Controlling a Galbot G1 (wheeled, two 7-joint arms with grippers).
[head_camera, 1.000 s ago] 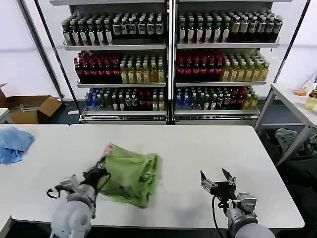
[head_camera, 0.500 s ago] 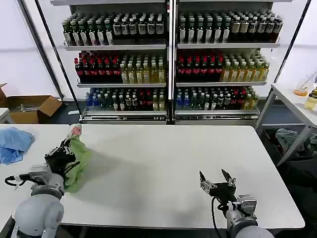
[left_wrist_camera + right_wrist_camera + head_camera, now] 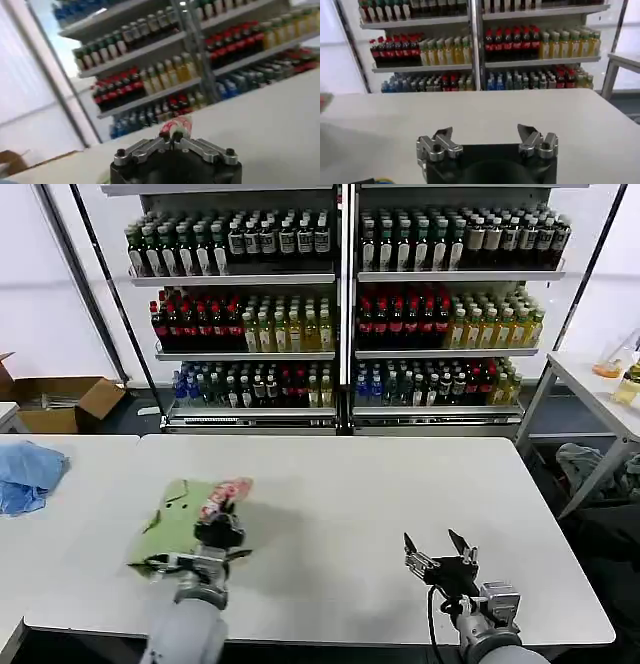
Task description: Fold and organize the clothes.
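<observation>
Left tool is clenched on the red-and-white printed bit of the green shirt, rest of it spread out above the tabletop w/ collar showing, left-front area. Right tool hangs released near the front edge, nothing btwn its fingers.

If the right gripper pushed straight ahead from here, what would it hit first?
Probably nothing: the right gripper, open, faces bare table, then the far drink shelves. The shirt is off toward the left gripper.
</observation>
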